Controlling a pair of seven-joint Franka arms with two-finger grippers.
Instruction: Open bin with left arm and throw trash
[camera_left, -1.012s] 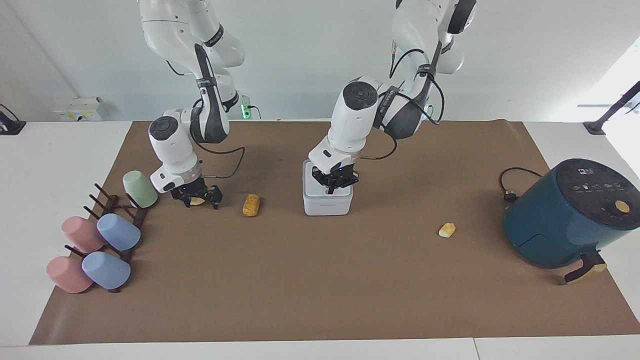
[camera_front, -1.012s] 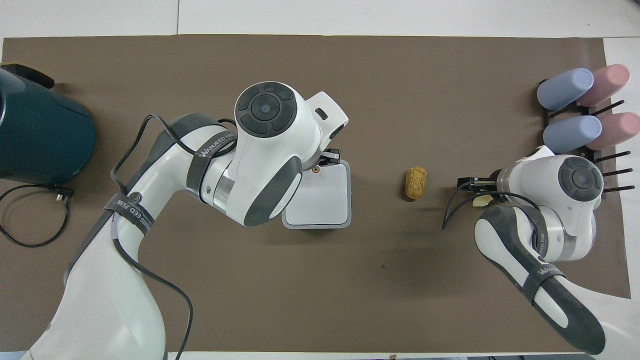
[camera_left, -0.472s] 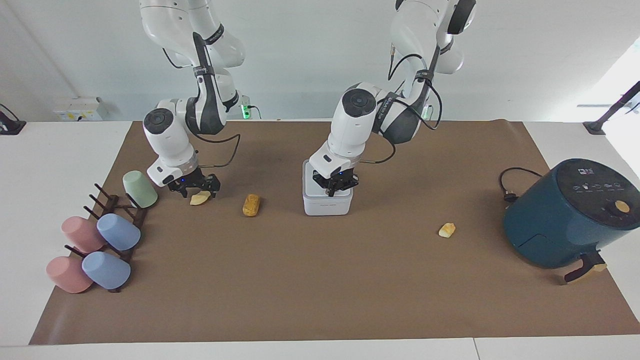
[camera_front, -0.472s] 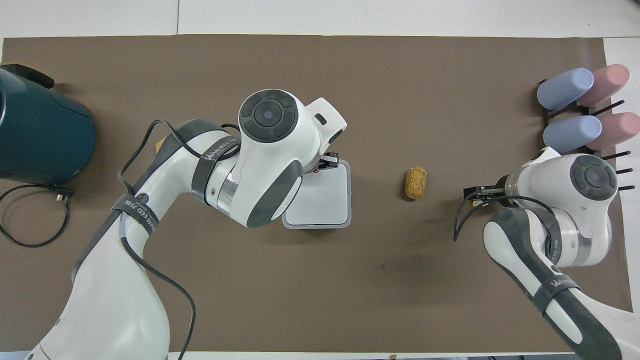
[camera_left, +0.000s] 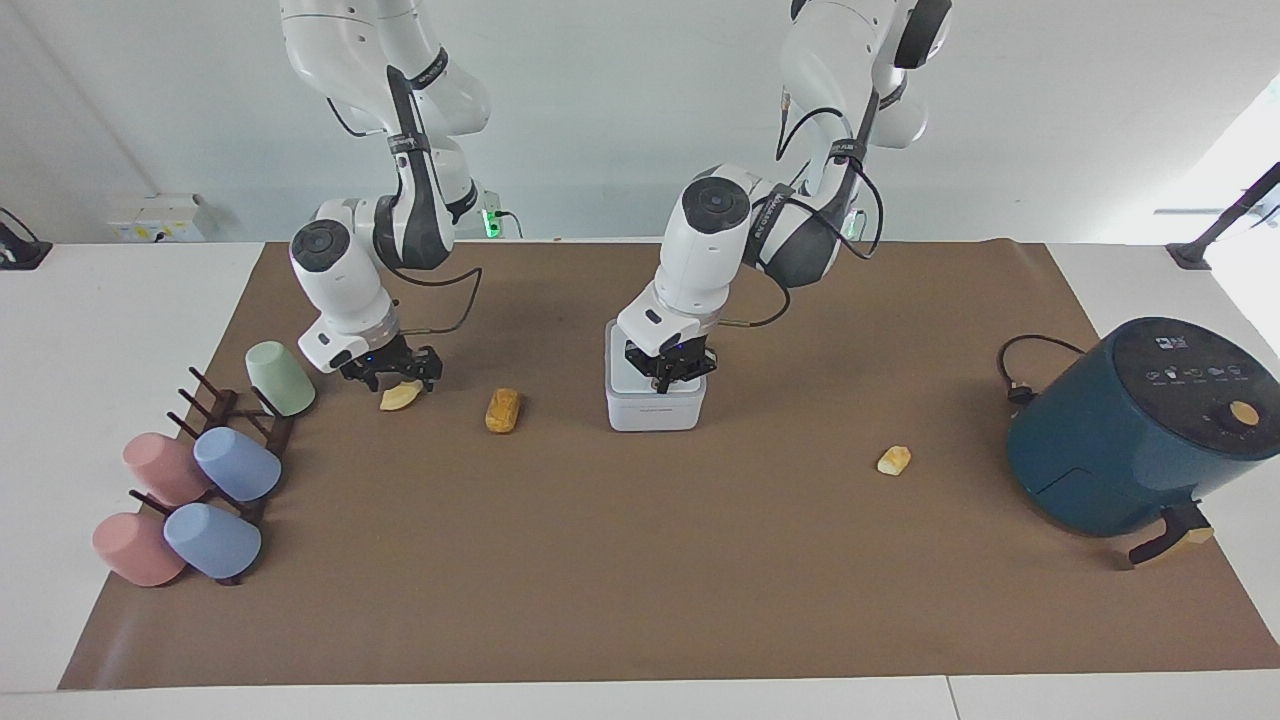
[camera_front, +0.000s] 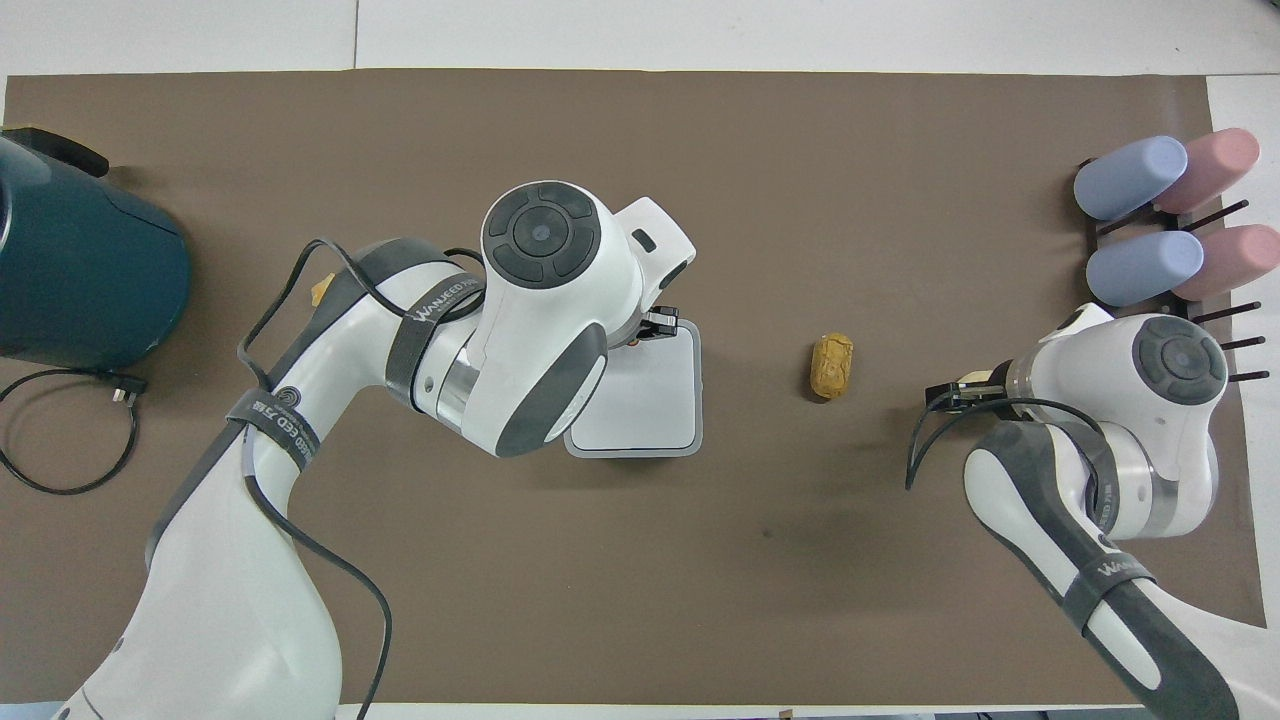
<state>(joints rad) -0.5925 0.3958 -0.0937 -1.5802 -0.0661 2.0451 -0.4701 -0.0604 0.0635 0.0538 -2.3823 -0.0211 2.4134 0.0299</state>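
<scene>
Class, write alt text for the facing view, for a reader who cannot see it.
The left pincer is down on the closed white bin mid-table, while the right pincer is open at a pale yellow wedge on the brown mat. A bread-like lump and a small chunk lie on the mat.

The right claw (camera_left: 392, 376) is open at the pale wedge (camera_left: 399, 398) on the mat.

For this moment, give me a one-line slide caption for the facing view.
Left claw rests on the closed bin; right claw is open at the pale wedge.
</scene>
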